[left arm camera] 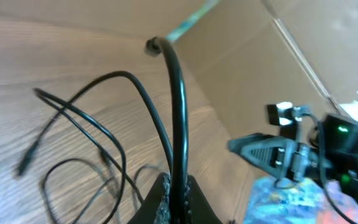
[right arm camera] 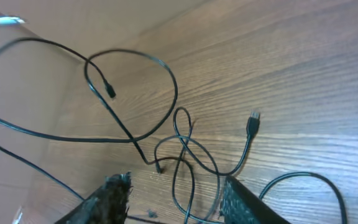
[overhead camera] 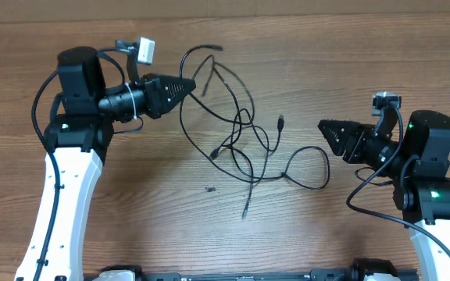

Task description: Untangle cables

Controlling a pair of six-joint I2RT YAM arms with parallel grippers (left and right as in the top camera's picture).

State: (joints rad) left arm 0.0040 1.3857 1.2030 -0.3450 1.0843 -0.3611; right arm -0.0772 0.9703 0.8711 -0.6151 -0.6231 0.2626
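Both level and aimed inward, left pincer [overhead camera: 193, 83] clamps cables [overhead camera: 243, 119], right pincer [overhead camera: 326, 136] gapes.

Brown wood-grain table [overhead camera: 131, 226], evenly lit — tan panel [overhead camera: 303, 6] along far edge

Even, bright light, faint shadows — left wrist view blurred, especially its right side.
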